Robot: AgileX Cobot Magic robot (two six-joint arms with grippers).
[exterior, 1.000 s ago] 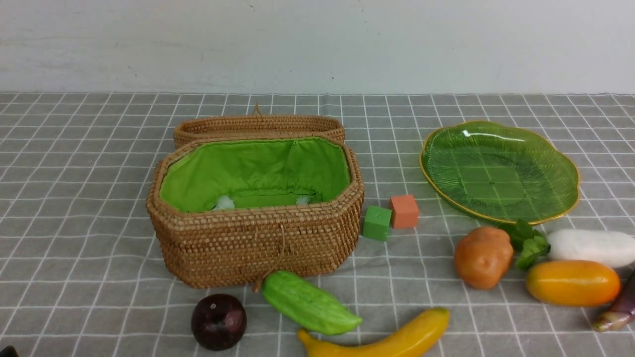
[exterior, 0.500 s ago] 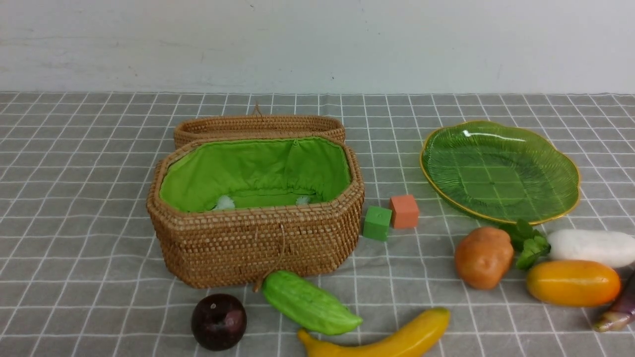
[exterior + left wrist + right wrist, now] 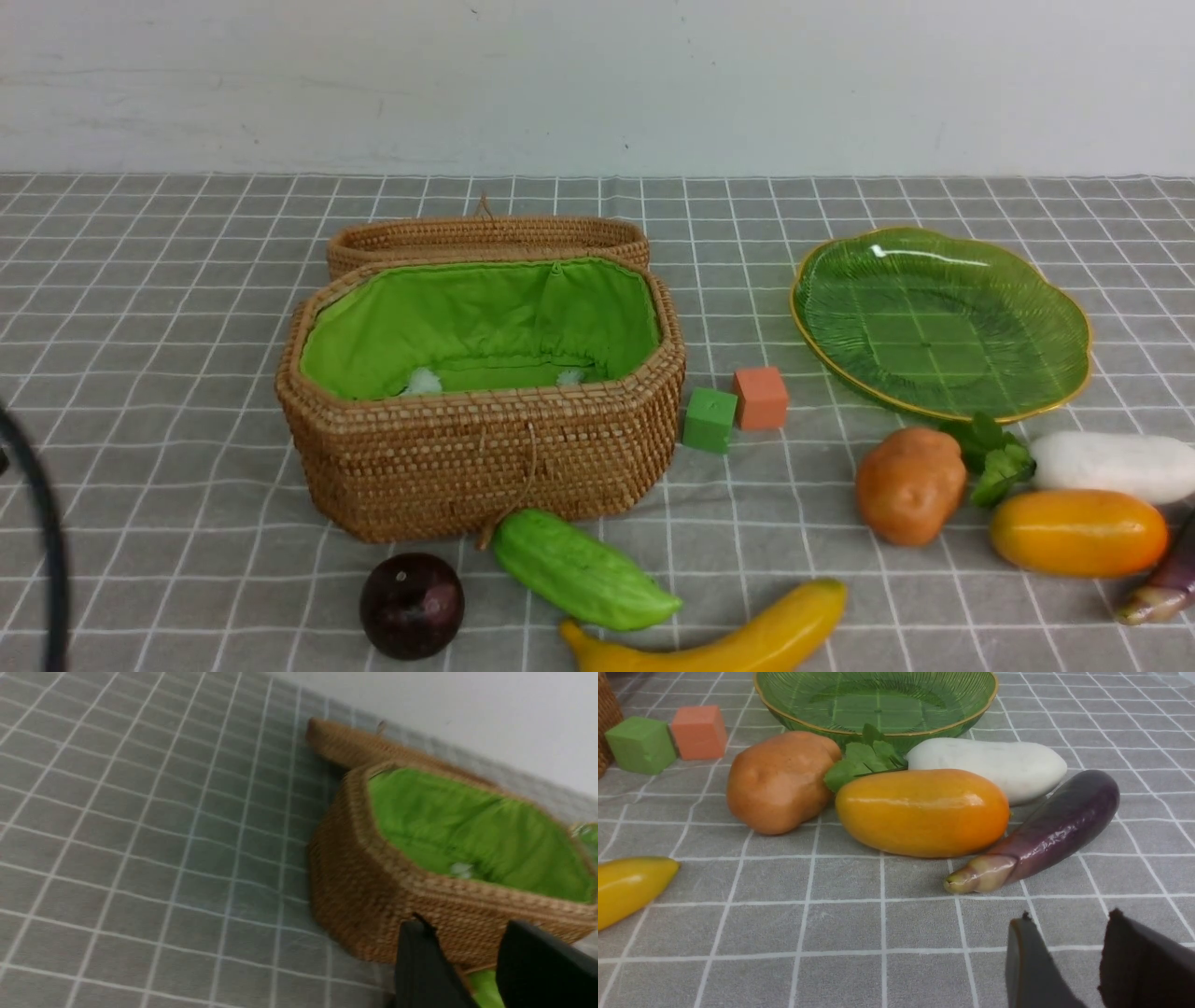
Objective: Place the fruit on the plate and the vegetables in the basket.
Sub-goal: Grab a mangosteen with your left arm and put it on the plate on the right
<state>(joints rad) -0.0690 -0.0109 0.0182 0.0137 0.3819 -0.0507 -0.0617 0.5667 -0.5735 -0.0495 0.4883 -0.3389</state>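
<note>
The left gripper (image 3: 467, 933) stands a little spread and empty, near the basket (image 3: 364, 891) wall. The gourd (image 3: 583, 569), just beside that wall, is probably light and stiff; take its middle. The right gripper (image 3: 1069, 926), also spread and empty, is near the glossy, likely slippery eggplant (image 3: 1045, 835), not touching.

fruit: three pieces. one banana (image 3: 719, 635), yellow; one plum (image 3: 412, 606), dark purple; one mango (image 3: 1078, 532), orange-yellow.
vegetables: four pieces. one gourd (image 3: 583, 569), light green; one potato (image 3: 910, 485), orange-brown; one radish (image 3: 1111, 465), white with green leaves; one eggplant (image 3: 1162, 583), purple.
containers: two. one basket (image 3: 485, 457), woven, with one lid (image 3: 485, 233); one plate (image 3: 938, 322), green glass.
cubes: two. one green cube (image 3: 709, 420), one orange cube (image 3: 761, 398).
toy food together: seven pieces. all counted, lid taken as part of basket: eleven things.
</note>
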